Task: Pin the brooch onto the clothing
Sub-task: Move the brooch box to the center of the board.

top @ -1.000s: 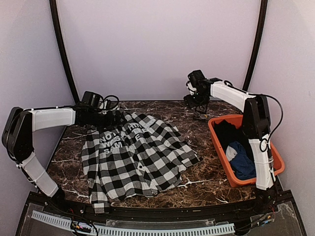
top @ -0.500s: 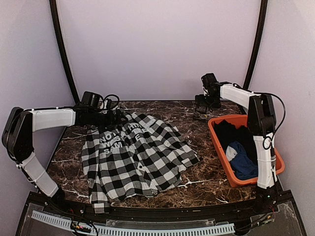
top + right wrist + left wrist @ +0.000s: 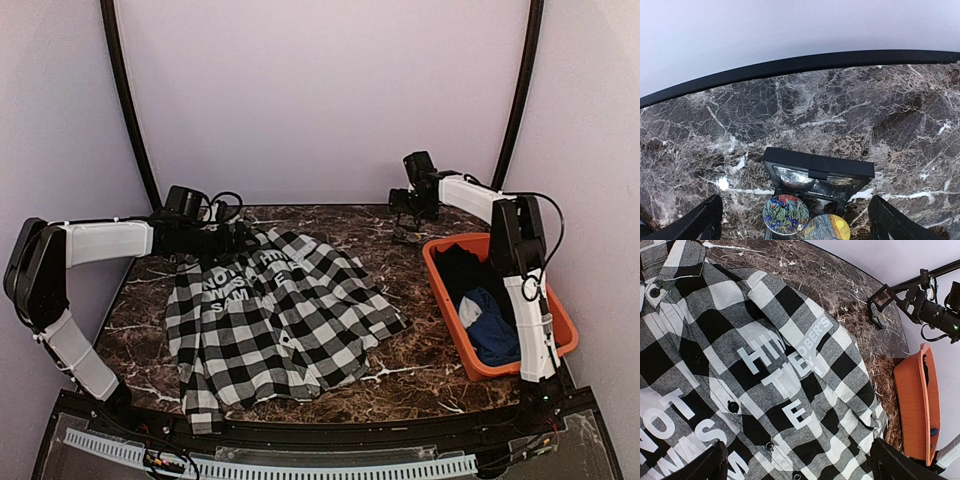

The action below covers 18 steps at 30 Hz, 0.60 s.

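The clothing, a black-and-white checked shirt [image 3: 280, 310] with white lettering, lies spread on the marble table. It fills the left wrist view [image 3: 790, 365]. My left gripper [image 3: 240, 238] hovers over its far collar end, open and empty [image 3: 797, 471]. My right gripper [image 3: 405, 208] is open and empty above a small open black box [image 3: 408, 236] at the back right. In the right wrist view the box [image 3: 817, 167] holds two round brooches, a floral one [image 3: 785, 214] and a blue-and-yellow one [image 3: 826, 228], between my spread fingers [image 3: 696, 222].
An orange basket [image 3: 443, 296] at the right holds dark clothes and a blue garment [image 3: 492, 330] with a white patch; its rim shows in the left wrist view [image 3: 912, 405]. Pale walls and black curved posts close in the back. Bare marble [image 3: 420, 340] lies between shirt and basket.
My right gripper swung right along the back edge, then a little back left, staying over the black box. The left arm and the shirt have not moved.
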Each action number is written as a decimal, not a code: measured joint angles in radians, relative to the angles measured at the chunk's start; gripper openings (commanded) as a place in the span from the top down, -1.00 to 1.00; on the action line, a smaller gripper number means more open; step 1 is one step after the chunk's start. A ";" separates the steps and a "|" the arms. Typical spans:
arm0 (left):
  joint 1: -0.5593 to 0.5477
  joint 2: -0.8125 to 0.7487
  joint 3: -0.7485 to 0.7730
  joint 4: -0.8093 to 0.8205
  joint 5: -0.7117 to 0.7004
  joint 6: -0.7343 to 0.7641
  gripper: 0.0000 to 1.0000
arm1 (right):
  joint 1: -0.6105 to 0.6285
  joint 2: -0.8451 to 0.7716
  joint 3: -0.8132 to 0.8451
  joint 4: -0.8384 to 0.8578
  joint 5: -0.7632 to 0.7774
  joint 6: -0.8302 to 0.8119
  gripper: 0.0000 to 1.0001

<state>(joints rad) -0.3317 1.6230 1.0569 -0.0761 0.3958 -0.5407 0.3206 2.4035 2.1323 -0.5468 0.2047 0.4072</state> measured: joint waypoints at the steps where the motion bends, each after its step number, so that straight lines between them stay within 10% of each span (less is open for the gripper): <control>1: 0.002 0.000 0.000 0.000 0.002 0.000 -0.97 | 0.000 0.010 0.008 0.000 0.004 0.007 -0.97; 18: 0.009 0.000 -0.005 0.003 0.029 -0.018 -0.98 | 0.000 0.090 0.116 -0.005 0.050 0.049 -0.97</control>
<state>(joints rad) -0.3225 1.6234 1.0523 -0.0731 0.4248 -0.5583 0.3206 2.4931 2.2478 -0.5522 0.2546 0.4564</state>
